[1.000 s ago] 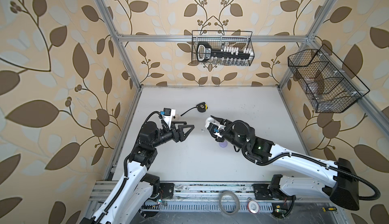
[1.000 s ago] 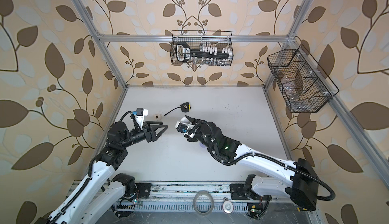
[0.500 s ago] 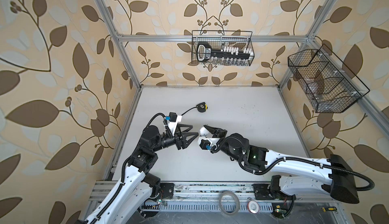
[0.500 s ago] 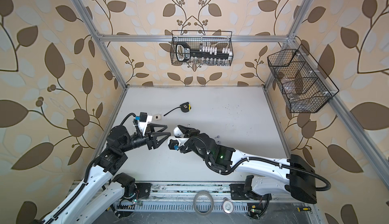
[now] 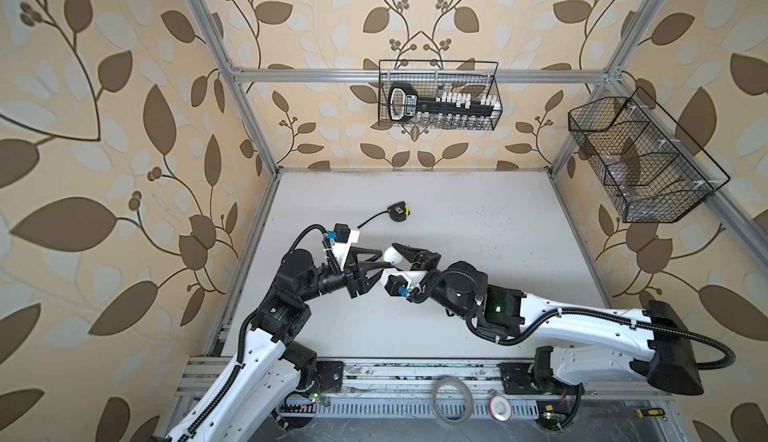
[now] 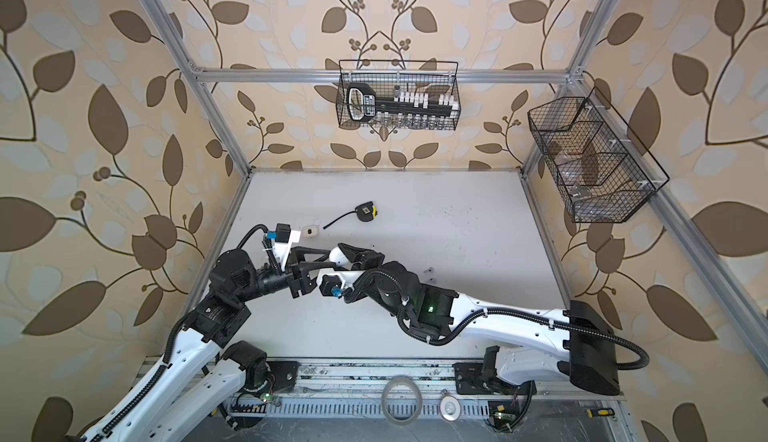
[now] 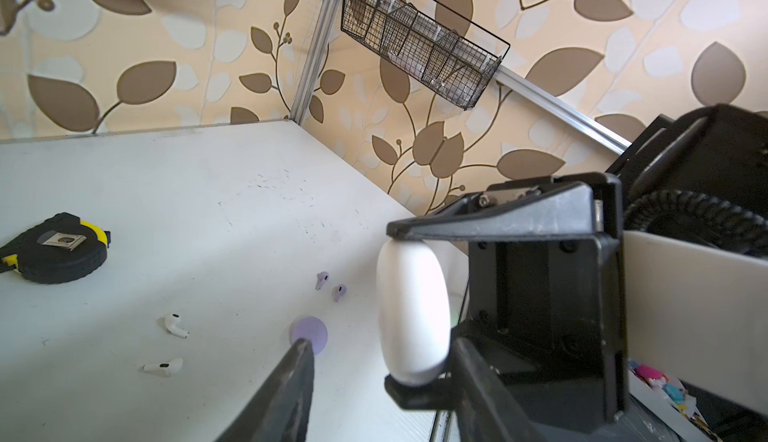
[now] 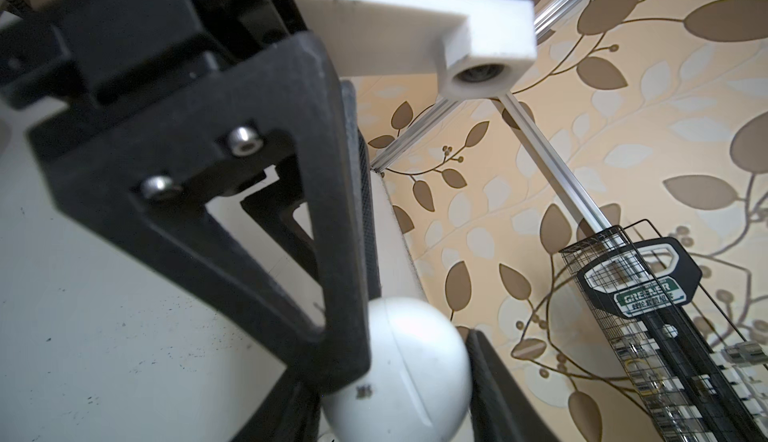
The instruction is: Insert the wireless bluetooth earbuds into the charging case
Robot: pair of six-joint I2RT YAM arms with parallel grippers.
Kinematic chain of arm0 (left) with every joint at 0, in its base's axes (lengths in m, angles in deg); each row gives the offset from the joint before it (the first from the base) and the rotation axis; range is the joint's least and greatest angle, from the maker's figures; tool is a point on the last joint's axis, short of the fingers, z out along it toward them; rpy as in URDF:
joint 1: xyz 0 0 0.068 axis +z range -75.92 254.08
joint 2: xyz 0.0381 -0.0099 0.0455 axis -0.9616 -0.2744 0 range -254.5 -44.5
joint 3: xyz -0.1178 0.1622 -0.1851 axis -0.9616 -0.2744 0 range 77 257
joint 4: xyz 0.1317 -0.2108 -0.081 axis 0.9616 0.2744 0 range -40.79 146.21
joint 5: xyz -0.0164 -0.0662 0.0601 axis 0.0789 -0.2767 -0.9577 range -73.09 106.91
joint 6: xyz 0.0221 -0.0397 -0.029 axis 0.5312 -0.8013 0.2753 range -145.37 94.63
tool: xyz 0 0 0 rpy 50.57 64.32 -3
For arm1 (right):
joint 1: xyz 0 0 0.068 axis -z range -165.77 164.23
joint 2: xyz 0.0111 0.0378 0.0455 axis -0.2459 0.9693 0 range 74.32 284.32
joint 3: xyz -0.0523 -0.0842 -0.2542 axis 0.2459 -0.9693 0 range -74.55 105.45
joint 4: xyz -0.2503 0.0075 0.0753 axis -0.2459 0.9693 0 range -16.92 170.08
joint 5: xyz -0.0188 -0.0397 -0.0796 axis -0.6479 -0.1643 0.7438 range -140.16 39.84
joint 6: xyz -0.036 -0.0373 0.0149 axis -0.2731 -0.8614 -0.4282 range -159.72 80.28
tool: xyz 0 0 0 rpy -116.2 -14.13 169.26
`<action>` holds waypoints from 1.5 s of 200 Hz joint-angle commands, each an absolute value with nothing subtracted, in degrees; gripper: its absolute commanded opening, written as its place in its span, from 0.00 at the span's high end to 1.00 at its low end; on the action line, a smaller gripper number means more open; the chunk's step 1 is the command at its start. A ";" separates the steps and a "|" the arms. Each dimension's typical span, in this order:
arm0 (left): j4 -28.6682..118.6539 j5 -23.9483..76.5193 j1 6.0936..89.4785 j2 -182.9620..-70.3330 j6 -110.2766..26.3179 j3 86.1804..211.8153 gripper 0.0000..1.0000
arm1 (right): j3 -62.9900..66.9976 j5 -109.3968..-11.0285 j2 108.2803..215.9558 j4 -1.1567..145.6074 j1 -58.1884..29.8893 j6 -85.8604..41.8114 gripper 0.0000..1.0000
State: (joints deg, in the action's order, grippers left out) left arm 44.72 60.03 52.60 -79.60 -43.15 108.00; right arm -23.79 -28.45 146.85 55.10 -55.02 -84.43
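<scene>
So the right pincer is pinching the white case up off the surface, left pincer spread around it, tape measure at its 12 o'clock.

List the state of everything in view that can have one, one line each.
white charging case, lid shut, held off the table.
right fingers, shut on the white charging case.
left fingers, open, straddling that case.
white earbuds, loose on the table, uncased.
lavender earbuds, loose on the table, uncased.
lavender case, on the table; lid cannot be told.
tape measure, lying flat on the table.
</scene>
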 commanded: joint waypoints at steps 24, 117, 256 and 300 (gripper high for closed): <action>43.50 60.95 51.85 -79.57 -41.37 110.05 0.56 | -19.38 -26.29 149.80 53.05 -56.25 -86.64 0.77; 44.46 59.51 51.84 -79.70 -40.54 110.28 0.89 | -17.63 -24.57 152.07 50.20 -58.24 -85.91 0.70; 46.34 58.29 51.84 -78.49 -40.83 110.66 1.00 | -18.76 -30.39 145.67 68.62 -55.70 -93.99 0.29; 46.31 59.14 51.84 -78.87 -41.08 110.91 1.00 | -17.21 -30.52 147.48 70.16 -54.43 -94.51 0.27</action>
